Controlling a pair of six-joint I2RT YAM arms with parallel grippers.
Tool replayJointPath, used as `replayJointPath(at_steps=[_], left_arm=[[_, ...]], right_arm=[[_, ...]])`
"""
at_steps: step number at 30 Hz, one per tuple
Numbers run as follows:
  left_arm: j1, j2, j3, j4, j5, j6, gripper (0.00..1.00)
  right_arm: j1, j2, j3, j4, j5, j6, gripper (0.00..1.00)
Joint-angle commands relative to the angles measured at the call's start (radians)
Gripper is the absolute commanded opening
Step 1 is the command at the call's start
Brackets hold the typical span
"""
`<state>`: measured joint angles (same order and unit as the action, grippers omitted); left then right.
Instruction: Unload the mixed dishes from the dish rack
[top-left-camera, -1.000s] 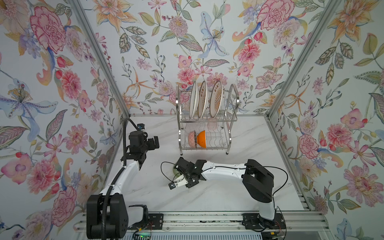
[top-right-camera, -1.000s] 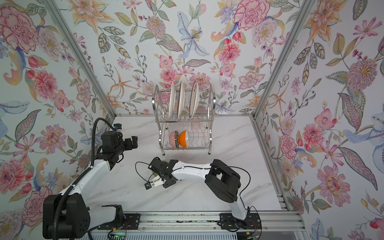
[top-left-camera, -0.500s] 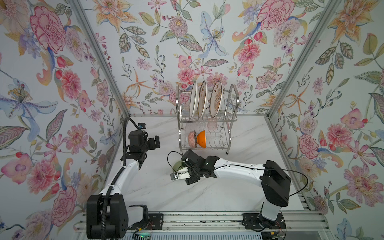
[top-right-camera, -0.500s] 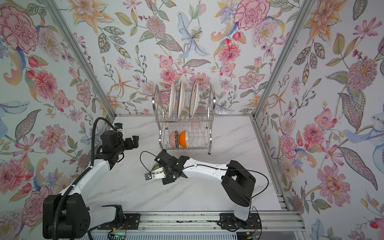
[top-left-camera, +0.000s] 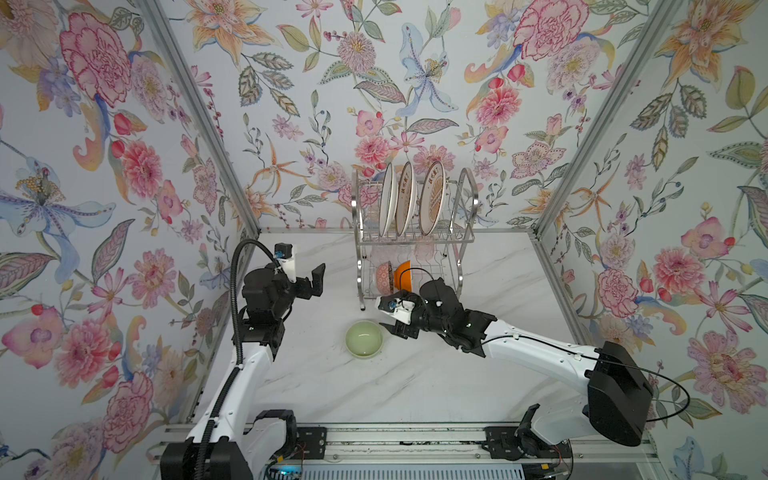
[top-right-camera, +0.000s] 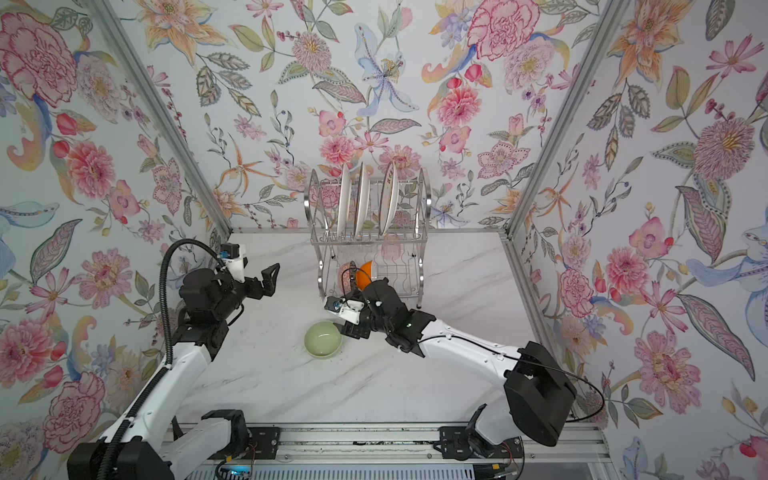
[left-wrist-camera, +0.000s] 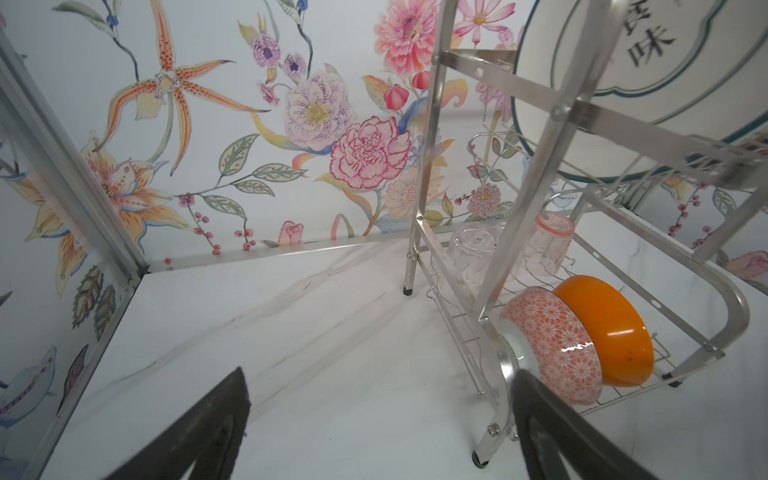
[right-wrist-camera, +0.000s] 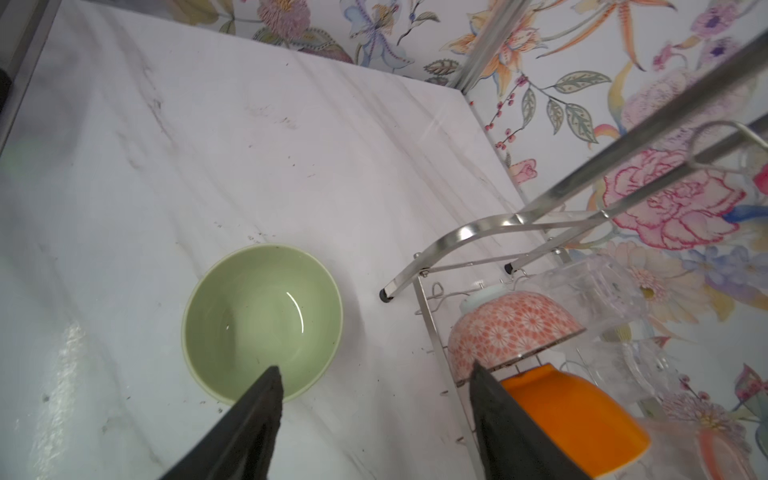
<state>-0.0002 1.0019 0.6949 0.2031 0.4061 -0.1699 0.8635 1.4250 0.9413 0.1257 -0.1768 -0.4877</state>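
Dish rack (top-left-camera: 415, 240) stands at the back of the marble table (top-left-camera: 332, 395). Three plates (top-left-camera: 432, 199) stand upright on its top tier. Below are one patterned bowl (top-left-camera: 384, 276), one orange bowl (top-left-camera: 404, 274), two clear cups (left-wrist-camera: 471, 249) and a pink-tinted cup (left-wrist-camera: 548, 245). One pale green bowl (top-left-camera: 364, 338) sits in front, beside the right gripper (top-left-camera: 390, 326), whose jaws are apart and empty. The left gripper (top-left-camera: 315, 282), spread wide and empty, faces the rack's side frame.

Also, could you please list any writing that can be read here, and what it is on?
"味": on the plate in the left wrist view.
Character above it: cut off, unreadable.
Writing on the plates in a top view: too small to read.
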Motion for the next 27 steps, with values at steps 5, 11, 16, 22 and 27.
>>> replayJointPath(at_steps=[5,11,16,22,27], left_arm=[[-0.014,-0.142,-0.096,0.093,0.128,0.135,0.99],[-0.039,-0.172,-0.157,0.111,0.155,0.114,0.99],[-0.111,-0.141,-0.166,0.08,0.132,0.138,0.99],[-0.212,-0.078,-0.161,0.08,0.096,0.163,0.99],[-0.232,-0.048,-0.184,0.158,0.115,0.129,0.99]], right_arm=[[-0.199,-0.063,-0.139,0.264,-0.136,0.4,0.7],[-0.329,0.012,-0.177,0.396,-0.241,0.585,0.69],[-0.381,0.1,-0.169,0.502,-0.319,0.7,0.69],[-0.389,0.208,-0.114,0.53,-0.371,0.751,0.68],[-0.393,0.286,-0.079,0.57,-0.394,0.804,0.67]])
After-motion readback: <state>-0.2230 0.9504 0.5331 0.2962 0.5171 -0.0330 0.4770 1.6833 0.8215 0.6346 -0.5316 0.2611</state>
